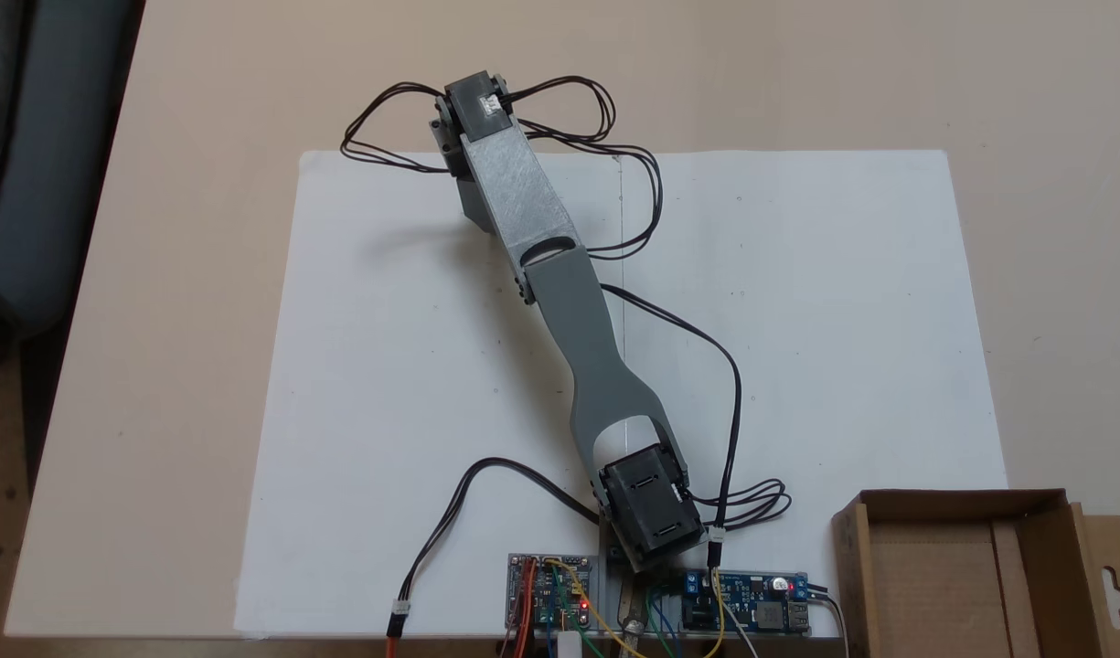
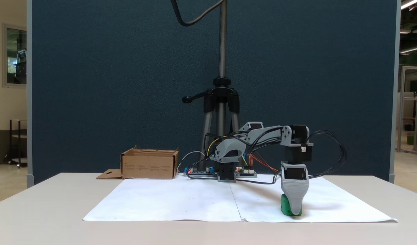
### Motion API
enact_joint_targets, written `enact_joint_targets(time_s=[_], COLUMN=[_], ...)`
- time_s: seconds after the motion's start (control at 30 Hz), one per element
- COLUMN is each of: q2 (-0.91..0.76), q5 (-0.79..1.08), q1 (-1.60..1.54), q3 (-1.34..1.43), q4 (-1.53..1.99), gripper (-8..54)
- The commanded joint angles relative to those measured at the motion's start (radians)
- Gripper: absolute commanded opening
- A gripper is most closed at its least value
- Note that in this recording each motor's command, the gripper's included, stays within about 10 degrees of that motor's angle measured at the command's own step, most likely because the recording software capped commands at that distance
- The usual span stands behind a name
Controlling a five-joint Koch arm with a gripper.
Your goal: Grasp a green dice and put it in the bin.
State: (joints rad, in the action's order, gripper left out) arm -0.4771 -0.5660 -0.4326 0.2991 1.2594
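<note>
Fixed views show gripper [image 2: 294, 210] down over dice [image 2: 285, 206] on paper [image 2: 181, 200]; jaw state cannot be told. Lift and transfer to empty bin [image 1: 944, 498] remain.

Small bright green plastic dice [image 2: 285, 206] and shallow brown cardboard bin [image 1: 944, 557], well apart.
Dice sits on white paper; bin stands open, upright.

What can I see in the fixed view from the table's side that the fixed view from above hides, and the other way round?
From the side: the green dice on the paper, with the gripper down over it, and a tripod behind the arm. From above: the bin's bare inside and the circuit boards from the top. Both share the bin, the grey arm and the white paper.
</note>
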Motion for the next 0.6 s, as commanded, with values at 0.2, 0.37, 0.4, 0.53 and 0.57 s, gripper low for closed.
enact_joint_targets(time_s=[0.2,0.37,0.4,0.53,0.57], q2=[-0.025,-0.025,-0.025,-0.028,-0.028], q5=[-0.057,-0.057,-0.057,-0.057,-0.057], q1=[0.002,0.002,0.002,-0.003,-0.005], q3=[0.011,0.028,0.032,0.043,0.046], q4=[-0.037,-0.037,-0.037,-0.023,-0.021], gripper=[41.7,41.4,41.0,33.8,31.2])
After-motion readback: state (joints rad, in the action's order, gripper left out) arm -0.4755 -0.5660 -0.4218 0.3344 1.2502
